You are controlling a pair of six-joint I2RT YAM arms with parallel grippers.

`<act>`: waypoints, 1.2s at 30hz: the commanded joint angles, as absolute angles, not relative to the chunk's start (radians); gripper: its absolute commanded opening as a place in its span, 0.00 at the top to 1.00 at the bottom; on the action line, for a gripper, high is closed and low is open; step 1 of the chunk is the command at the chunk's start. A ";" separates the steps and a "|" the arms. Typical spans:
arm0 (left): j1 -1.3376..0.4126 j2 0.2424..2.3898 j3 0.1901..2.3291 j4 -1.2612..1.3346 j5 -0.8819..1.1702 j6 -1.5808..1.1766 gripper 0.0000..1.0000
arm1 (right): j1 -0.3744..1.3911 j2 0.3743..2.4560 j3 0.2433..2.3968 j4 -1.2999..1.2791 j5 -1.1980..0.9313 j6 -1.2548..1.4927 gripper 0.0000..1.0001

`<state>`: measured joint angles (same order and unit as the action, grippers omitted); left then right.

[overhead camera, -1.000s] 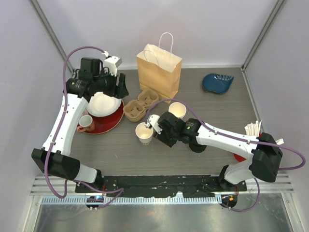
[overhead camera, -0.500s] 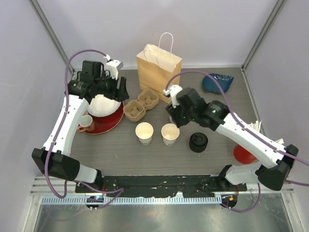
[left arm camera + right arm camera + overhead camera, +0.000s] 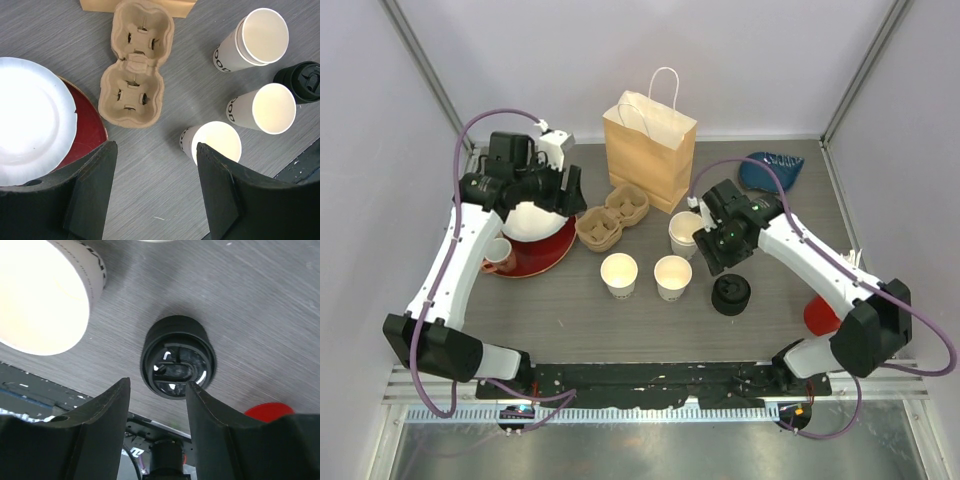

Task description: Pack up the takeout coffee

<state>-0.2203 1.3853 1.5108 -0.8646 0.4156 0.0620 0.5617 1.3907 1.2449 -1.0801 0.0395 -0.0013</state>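
Two open-topped white paper cups (image 3: 619,272) (image 3: 672,276) stand side by side mid-table; the left wrist view shows them as the near cup (image 3: 217,142) and the one beside it (image 3: 272,107). A stack of nested cups (image 3: 686,232) stands behind them. A black lid stack (image 3: 730,295) sits to their right. My right gripper (image 3: 713,262) hovers open just above the lid stack (image 3: 177,362), and the gripper (image 3: 157,384) holds nothing. My left gripper (image 3: 565,190) hangs open and empty over the red plate's edge (image 3: 156,147).
A cardboard cup carrier (image 3: 612,216) lies in front of the brown paper bag (image 3: 650,145). A red plate (image 3: 545,258) holds a white paper plate (image 3: 532,215) and a small mug (image 3: 498,255). A blue item (image 3: 770,170) lies back right, with wooden stirrers (image 3: 845,265) at the right edge.
My right gripper let go of a second cup beside the first, opened, and swung back and right to above the lid stack. The left arm barely moved.
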 commanded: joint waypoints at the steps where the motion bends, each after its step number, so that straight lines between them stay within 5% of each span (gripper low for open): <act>1: -0.215 1.342 1.500 -0.822 0.440 0.078 0.31 | 0.563 1.445 1.243 -1.077 -0.080 0.050 0.46; 9: -0.215 1.342 1.509 -0.821 0.474 0.083 0.31 | 0.558 1.474 1.191 -1.103 -0.005 0.218 0.59; 17: -0.213 1.359 1.520 -0.815 0.512 0.080 0.31 | 0.561 1.295 1.085 -1.005 0.083 0.307 0.59; 36: -0.201 1.361 1.519 -0.818 0.554 0.098 0.31 | 0.611 1.374 1.040 -0.917 0.127 0.322 0.66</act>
<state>-0.2085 1.3693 1.4994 -0.8551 0.5137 0.0864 0.5995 1.3682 1.0393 -0.9470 0.0959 0.2989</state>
